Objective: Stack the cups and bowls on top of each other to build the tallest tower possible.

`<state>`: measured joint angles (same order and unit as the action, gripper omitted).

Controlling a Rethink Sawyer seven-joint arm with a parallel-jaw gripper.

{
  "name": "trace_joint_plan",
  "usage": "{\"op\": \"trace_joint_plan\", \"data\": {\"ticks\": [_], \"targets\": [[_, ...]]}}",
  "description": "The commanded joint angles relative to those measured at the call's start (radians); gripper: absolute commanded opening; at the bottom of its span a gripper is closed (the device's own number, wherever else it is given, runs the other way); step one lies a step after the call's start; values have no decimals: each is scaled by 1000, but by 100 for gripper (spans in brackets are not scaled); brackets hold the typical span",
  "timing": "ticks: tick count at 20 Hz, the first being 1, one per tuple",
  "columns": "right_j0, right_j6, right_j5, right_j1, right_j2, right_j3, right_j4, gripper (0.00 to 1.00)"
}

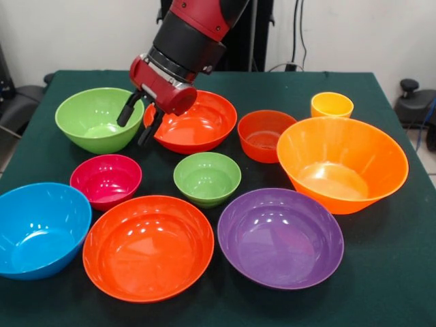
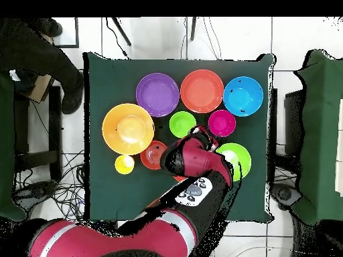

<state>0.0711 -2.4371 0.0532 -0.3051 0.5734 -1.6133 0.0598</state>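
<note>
The gripper (image 1: 139,122), jaws seemingly parted, hangs between the big green bowl (image 1: 99,119) and a red-orange bowl (image 1: 197,122).

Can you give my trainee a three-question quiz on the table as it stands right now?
1. True or false: some bowls are already stacked.
2. Which bowl is the gripper over? A) purple bowl B) blue bowl C) far red-orange bowl
3. How many lime green bowls are there?

Key: 1 false, every bowl sits alone. 2 C, at its rim, fingers apart. 3 two, large and small.
</note>
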Motion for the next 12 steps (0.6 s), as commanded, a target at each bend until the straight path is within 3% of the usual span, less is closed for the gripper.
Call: {"op": "trace_joint_plan", "data": {"ticks": [1,12], "targets": [[2,-109,90,47,-73,38,22,100],[-88,-90,175,7,-140,-47,-71,100]]}}
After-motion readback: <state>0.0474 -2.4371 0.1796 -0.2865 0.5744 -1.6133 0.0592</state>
